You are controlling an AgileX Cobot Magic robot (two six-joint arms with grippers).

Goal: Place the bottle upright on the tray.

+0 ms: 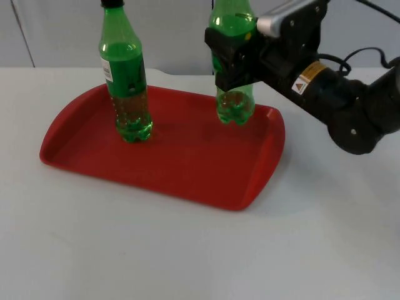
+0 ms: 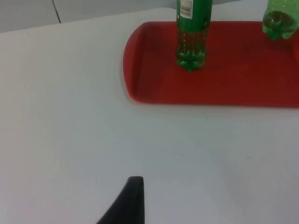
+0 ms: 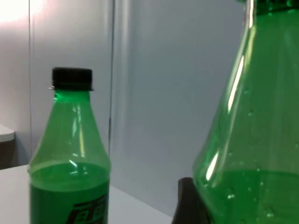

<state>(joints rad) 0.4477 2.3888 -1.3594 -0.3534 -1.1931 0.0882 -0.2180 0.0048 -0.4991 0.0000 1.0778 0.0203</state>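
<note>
Your right arm reaches in from the far right with its forearm sloping down toward its tool (image 1: 234, 62), and the wrist sits just behind and to the right of that tool. Your right tool is level and clamped on the green bottle (image 1: 235, 94), gripping it at mid-body with the bottle's base hanging below the fingers. Your left tool shows one black fingertip (image 2: 128, 203), held above the table and waiting.

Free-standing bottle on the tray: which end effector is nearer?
Right. The right end effector grips the other bottle above the same red tray. The left end effector waits over bare table, off the tray, farther from the free-standing bottle.
</note>
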